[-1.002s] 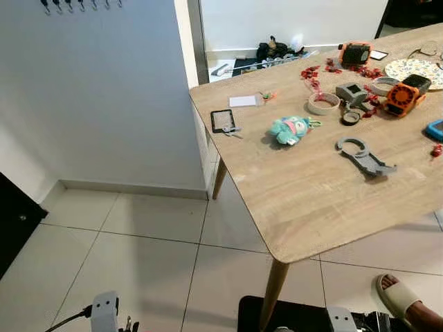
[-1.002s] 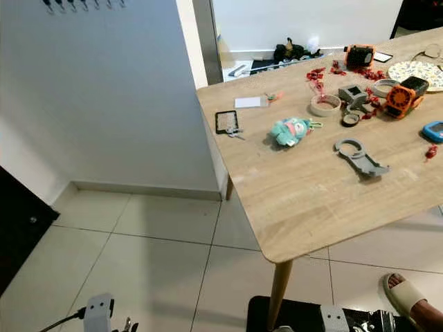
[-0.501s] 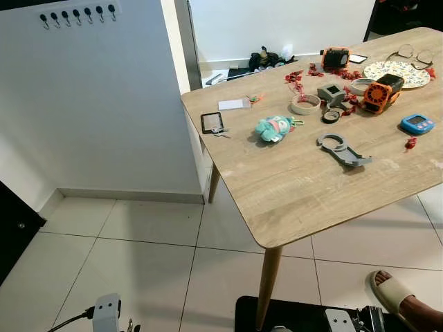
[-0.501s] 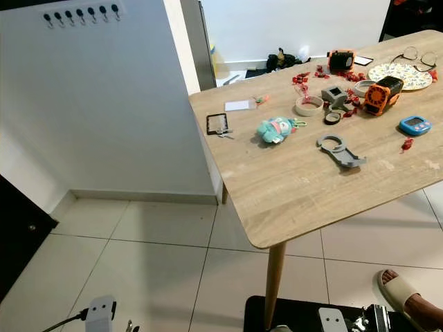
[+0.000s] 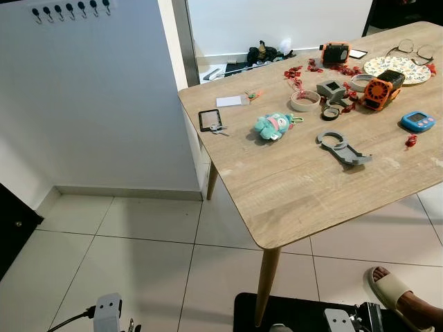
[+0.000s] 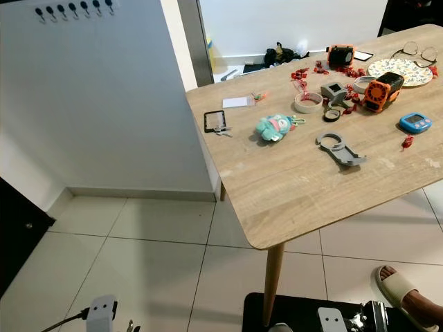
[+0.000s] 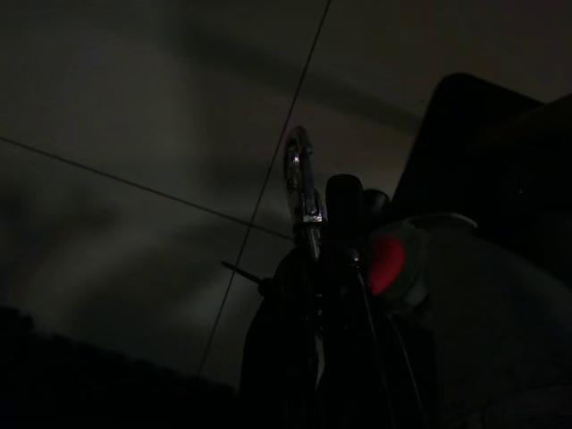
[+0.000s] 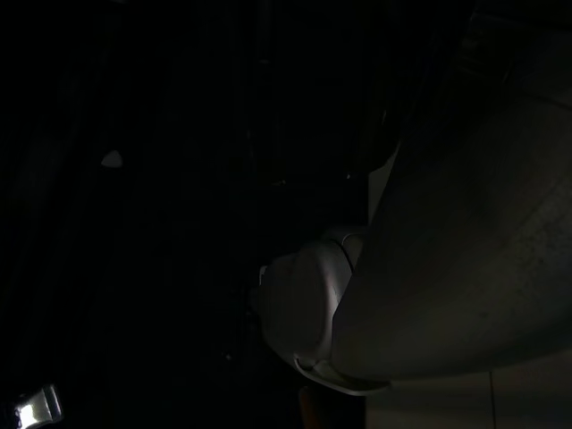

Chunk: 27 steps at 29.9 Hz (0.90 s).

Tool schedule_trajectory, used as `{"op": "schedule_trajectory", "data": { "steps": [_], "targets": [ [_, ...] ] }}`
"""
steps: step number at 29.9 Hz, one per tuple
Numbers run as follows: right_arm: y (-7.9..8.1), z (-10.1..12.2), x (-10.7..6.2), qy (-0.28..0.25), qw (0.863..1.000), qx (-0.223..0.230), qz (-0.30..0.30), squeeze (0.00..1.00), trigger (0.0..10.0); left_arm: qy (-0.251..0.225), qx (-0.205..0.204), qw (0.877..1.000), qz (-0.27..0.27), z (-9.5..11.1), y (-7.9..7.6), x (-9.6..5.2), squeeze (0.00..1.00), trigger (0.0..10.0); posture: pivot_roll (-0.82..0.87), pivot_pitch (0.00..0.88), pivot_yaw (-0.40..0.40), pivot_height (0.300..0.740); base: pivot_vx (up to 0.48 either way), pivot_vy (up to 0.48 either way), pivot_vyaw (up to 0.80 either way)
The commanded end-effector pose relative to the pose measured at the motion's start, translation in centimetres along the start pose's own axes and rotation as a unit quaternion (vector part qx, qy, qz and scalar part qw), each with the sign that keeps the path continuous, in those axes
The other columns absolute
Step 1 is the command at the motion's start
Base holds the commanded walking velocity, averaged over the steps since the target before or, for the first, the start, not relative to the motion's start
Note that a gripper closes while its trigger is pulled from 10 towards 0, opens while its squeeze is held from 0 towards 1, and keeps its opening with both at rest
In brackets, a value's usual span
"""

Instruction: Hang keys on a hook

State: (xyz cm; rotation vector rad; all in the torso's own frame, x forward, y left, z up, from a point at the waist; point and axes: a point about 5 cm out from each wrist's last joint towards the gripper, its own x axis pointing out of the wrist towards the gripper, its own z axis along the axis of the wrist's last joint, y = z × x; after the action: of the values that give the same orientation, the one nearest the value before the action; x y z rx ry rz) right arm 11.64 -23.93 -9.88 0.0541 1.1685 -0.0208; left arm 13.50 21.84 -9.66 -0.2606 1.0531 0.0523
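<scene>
A row of black hooks (image 5: 69,10) is fixed high on the white wall at the upper left. My left arm (image 5: 107,308) hangs low over the floor tiles. In the dark left wrist view my left gripper (image 7: 332,207) is shut on a bunch of keys: a silver clip (image 7: 299,177) sticks out past the fingertips, and a red tag (image 7: 388,264) sits beside them. A small set of keys (image 5: 220,129) also lies on the wooden table (image 5: 297,200) beside a black card (image 5: 209,120). My right arm (image 5: 339,319) hangs idle.
The table holds a teal plush keychain (image 5: 271,126), a grey tool (image 5: 342,147), a tape roll (image 5: 302,101), orange devices and a plate. A person's sandalled foot (image 5: 394,289) is at the lower right. A black cabinet (image 5: 10,228) stands at the left. Open tiled floor lies before the wall.
The camera has pulled back and tilted, so the table looks smaller and the hooks have come into view. The foot has shifted slightly. Nothing on the table moved.
</scene>
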Motion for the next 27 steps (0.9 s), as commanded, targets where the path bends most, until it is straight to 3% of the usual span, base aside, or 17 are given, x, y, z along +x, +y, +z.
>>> {"op": "schedule_trajectory", "data": {
  "steps": [1,27],
  "targets": [
    [0.86,-0.85,0.13,0.013,1.0,0.008,0.012,0.0,10.0,0.014,0.001,1.0,0.005,-0.81,0.29,-0.19,0.0,10.0,-0.06,0.112,0.105,0.74,-0.379,0.0,0.0],
    [1.11,-0.38,0.26,0.013,1.0,0.012,0.015,0.0,10.0,0.016,0.008,1.0,0.0,-0.88,0.3,-0.22,0.0,10.0,-0.06,0.127,0.117,0.74,-0.379,0.0,0.0]
  ]
}}
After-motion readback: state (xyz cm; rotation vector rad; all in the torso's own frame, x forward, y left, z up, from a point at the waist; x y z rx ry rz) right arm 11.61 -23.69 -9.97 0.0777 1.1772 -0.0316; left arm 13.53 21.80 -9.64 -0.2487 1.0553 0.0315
